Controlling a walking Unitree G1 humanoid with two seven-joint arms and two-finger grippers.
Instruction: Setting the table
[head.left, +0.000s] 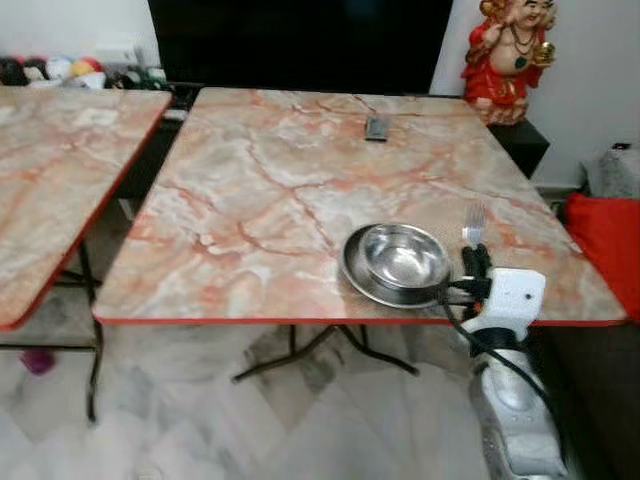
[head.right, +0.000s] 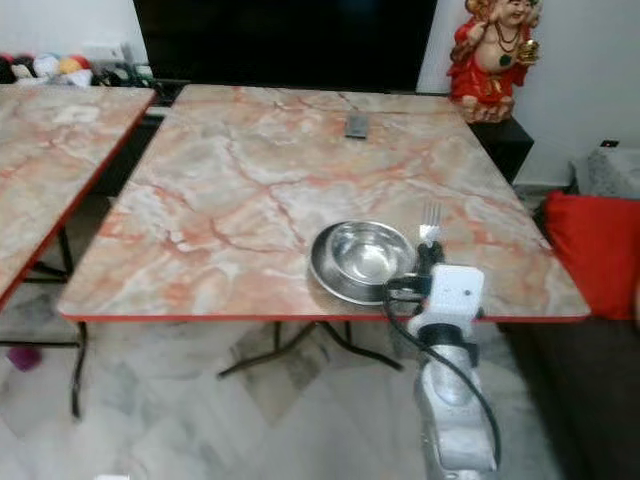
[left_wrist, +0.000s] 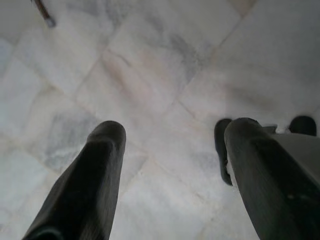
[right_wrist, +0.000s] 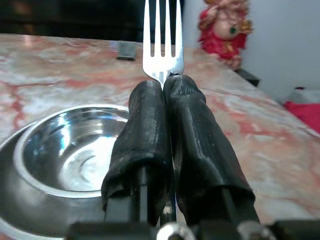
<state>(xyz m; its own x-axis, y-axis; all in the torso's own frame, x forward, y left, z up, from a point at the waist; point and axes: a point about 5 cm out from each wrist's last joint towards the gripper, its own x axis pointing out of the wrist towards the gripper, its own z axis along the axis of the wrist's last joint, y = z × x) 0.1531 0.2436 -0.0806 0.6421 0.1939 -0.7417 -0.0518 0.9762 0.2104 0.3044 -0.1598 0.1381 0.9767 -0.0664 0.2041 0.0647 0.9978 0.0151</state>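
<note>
right gripper (right_wrist: 165, 85) clamped on fork (right_wrist: 162, 42) | tines beyond fingertips | beside bowl (head.left: 404, 257)

Marble tables (head.left: 260, 190), pale tiled floor (head.left: 330, 420), perhaps television (head.left: 300, 40).

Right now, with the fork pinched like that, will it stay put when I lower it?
Probably stiff: the fork looks like polished metal. It may slip, since the right gripper pinches only its smooth neck. Likely light, held about level beside the bowl.

Home living room, likely — marble-top folding table (head.left: 300, 200), dark TV screen (head.left: 300, 40), red figurine (head.left: 508, 55), tiled floor (head.left: 200, 420).
</note>
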